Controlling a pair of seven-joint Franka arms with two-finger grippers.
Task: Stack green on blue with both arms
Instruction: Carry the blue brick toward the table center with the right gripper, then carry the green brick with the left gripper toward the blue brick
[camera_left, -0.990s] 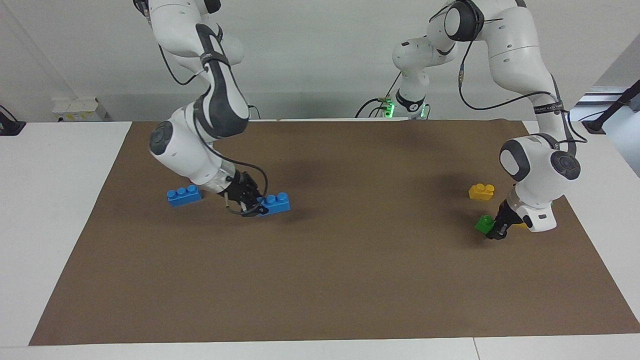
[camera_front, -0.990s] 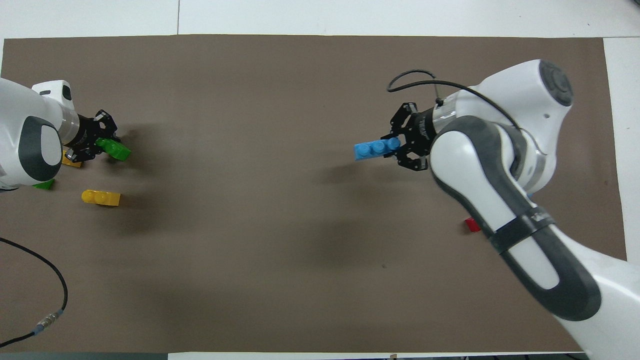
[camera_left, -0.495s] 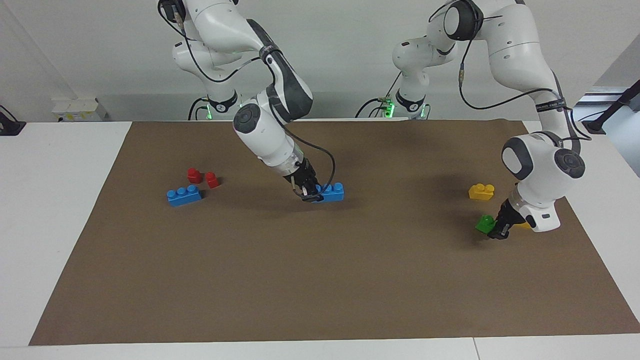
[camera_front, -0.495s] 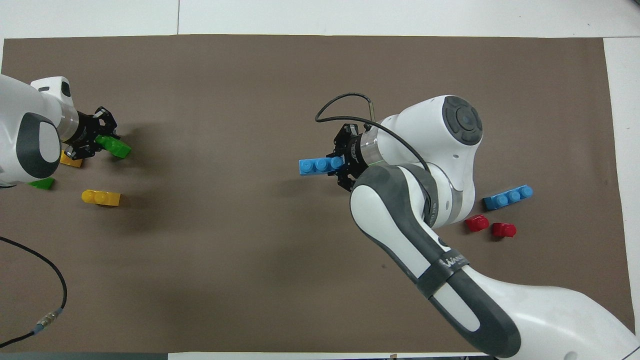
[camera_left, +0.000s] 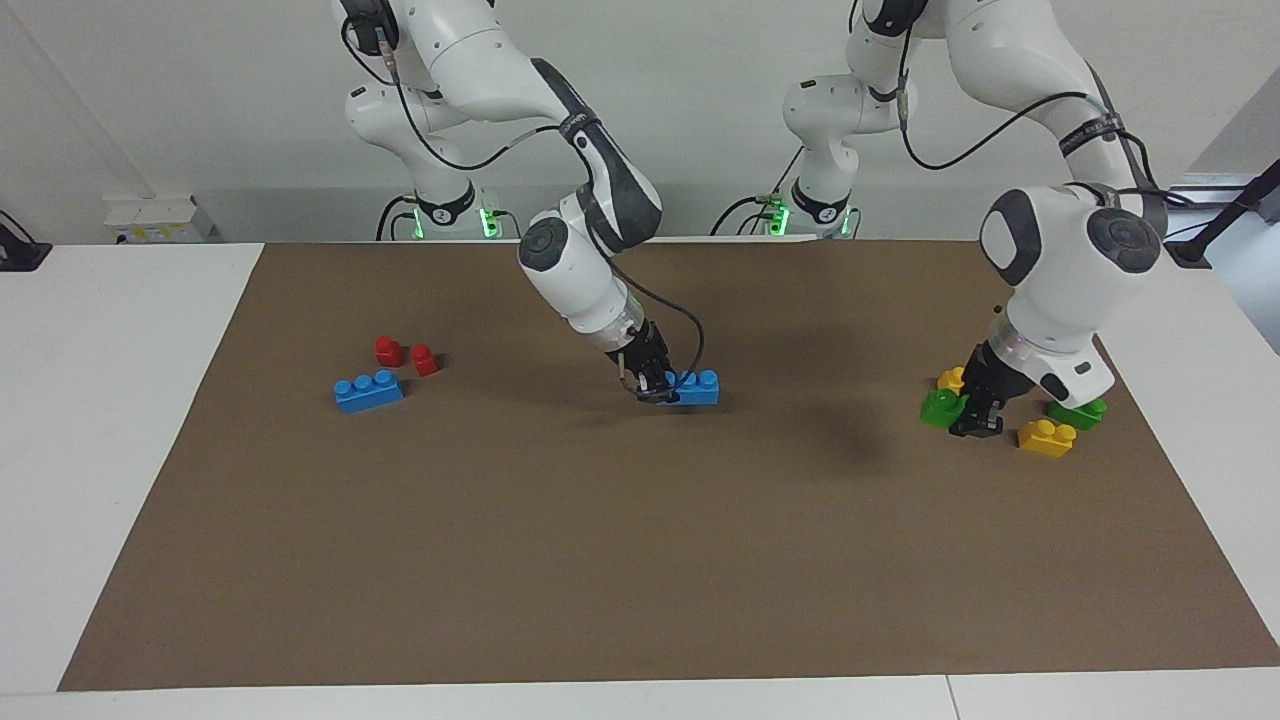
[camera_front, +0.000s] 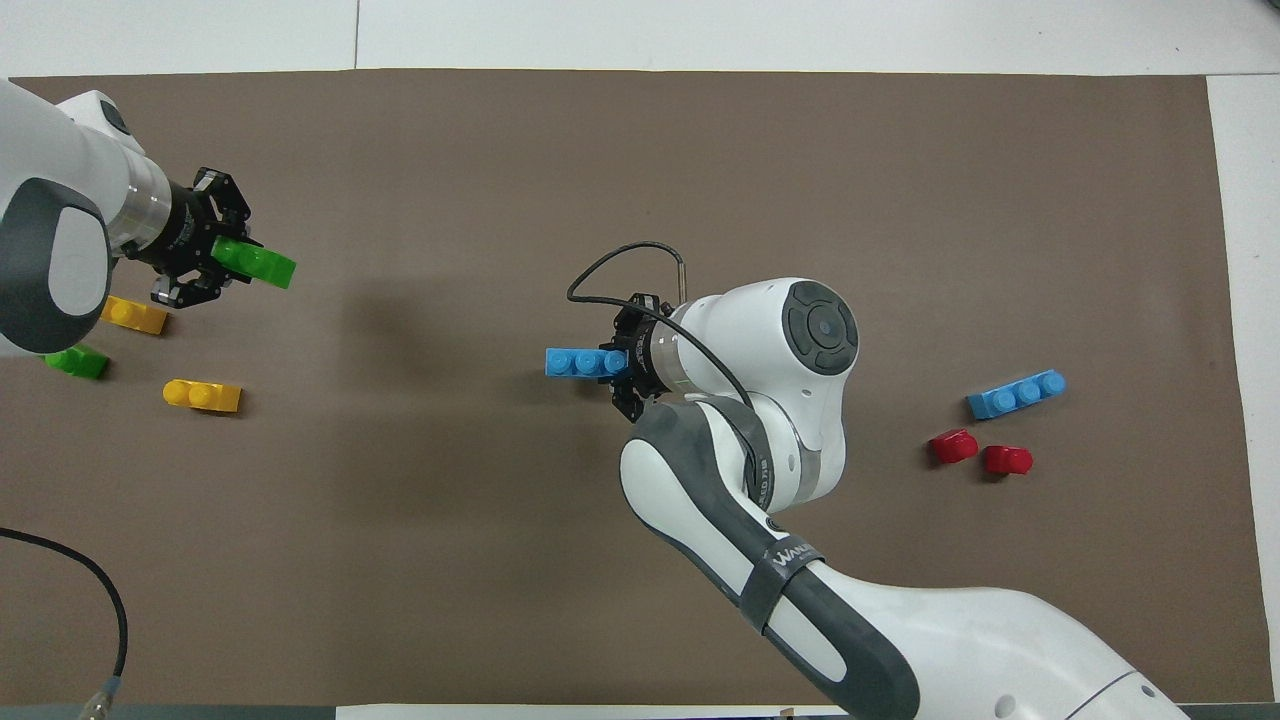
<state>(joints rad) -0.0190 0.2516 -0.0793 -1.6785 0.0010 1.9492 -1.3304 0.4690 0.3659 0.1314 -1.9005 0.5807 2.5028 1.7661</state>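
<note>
My right gripper (camera_left: 662, 388) (camera_front: 612, 362) is shut on one end of a long blue brick (camera_left: 697, 387) (camera_front: 581, 361). It holds the brick level and low over the middle of the brown mat (camera_left: 640, 560). The brick does not touch the mat. My left gripper (camera_left: 966, 411) (camera_front: 228, 259) is shut on a small green brick (camera_left: 939, 408) (camera_front: 258, 264), raised over the mat at the left arm's end of the table.
A second blue brick (camera_left: 369, 390) (camera_front: 1016, 392) and two red pieces (camera_left: 405, 354) (camera_front: 980, 452) lie toward the right arm's end. Two yellow bricks (camera_left: 1046, 438) (camera_front: 202, 395) and another green brick (camera_left: 1077, 411) (camera_front: 75, 361) lie under the left arm. A cable (camera_front: 105, 590) hangs from the left arm.
The right arm has carried the blue brick from near the other blue brick to the mat's middle. The left gripper has risen with the green brick, uncovering bricks beneath it.
</note>
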